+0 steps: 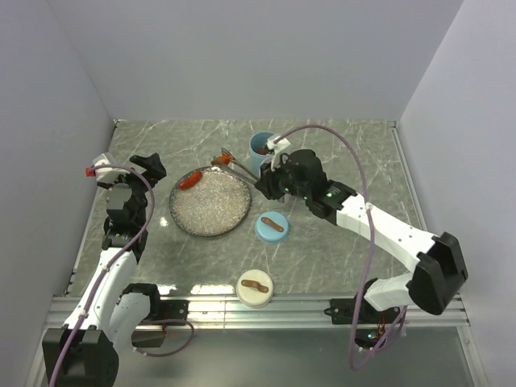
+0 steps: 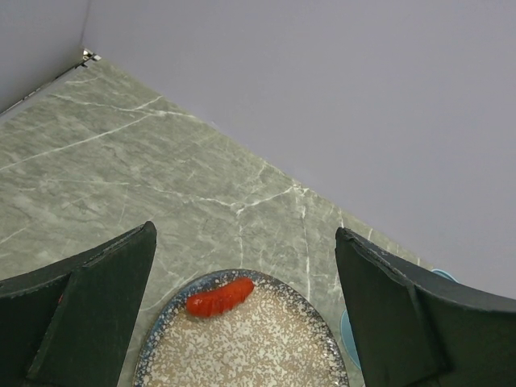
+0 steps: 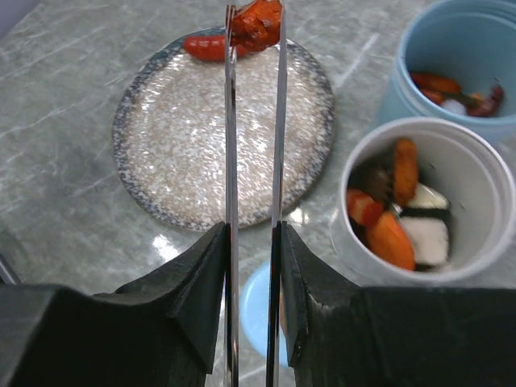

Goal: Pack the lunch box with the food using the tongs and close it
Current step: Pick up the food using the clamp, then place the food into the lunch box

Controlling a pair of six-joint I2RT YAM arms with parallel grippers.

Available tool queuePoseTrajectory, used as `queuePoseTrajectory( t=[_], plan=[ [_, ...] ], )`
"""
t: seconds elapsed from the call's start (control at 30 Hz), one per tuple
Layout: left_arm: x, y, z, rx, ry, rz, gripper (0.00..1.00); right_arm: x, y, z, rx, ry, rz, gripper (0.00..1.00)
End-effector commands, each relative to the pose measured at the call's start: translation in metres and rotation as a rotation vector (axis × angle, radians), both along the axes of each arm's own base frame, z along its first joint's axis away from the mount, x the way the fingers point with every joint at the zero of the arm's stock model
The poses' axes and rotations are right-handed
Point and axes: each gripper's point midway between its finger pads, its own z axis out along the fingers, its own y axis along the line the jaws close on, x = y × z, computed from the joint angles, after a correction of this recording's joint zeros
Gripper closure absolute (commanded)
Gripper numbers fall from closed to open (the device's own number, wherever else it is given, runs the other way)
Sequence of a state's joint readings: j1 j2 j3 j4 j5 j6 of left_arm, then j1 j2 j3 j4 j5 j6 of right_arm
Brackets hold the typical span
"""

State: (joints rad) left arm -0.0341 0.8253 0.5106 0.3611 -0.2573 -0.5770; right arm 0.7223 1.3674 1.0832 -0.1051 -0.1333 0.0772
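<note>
squeezing the tongs (image 3: 231, 161), the right gripper (image 3: 252, 266) holds an orange-red piece (image 3: 256, 22) at their far tips, ahead of it over the rim of the plate (image 3: 129, 121). any slackening (or a jolt) could drop it short of the white container (image 3: 427, 125) at its right; the left gripper (image 2: 243, 266) gapes empty.

Marble table (image 1: 339, 258) with plate (image 1: 211, 211), cups (image 3: 407, 85), lids (image 1: 272, 226)

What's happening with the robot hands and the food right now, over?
Left fingers open, empty. Right fingers shut on tongs. Tongs pinch an orange piece; one red piece lies on plate. Nothing seen in the way.
</note>
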Motion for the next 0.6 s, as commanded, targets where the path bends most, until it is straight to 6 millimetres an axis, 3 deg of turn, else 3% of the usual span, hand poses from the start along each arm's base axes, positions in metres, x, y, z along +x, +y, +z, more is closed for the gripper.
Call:
queuePoseTrajectory(
  t=[0.0, 0.27, 0.57],
  plan=[
    [-0.003, -0.003, 0.017, 0.009, -0.064, -0.018, 0.01, 0.004, -0.023, 0.034, 0.056, -0.081, -0.133, 0.78],
    [-0.004, -0.003, 0.018, 0.006, -0.070, -0.023, 0.01, -0.005, -0.082, 0.053, 0.087, -0.144, -0.371, 0.77],
    [-0.006, -0.003, 0.019, 0.004, -0.074, -0.022, 0.01, 0.010, -0.090, 0.045, 0.046, -0.143, -0.457, 0.76]
  ],
)
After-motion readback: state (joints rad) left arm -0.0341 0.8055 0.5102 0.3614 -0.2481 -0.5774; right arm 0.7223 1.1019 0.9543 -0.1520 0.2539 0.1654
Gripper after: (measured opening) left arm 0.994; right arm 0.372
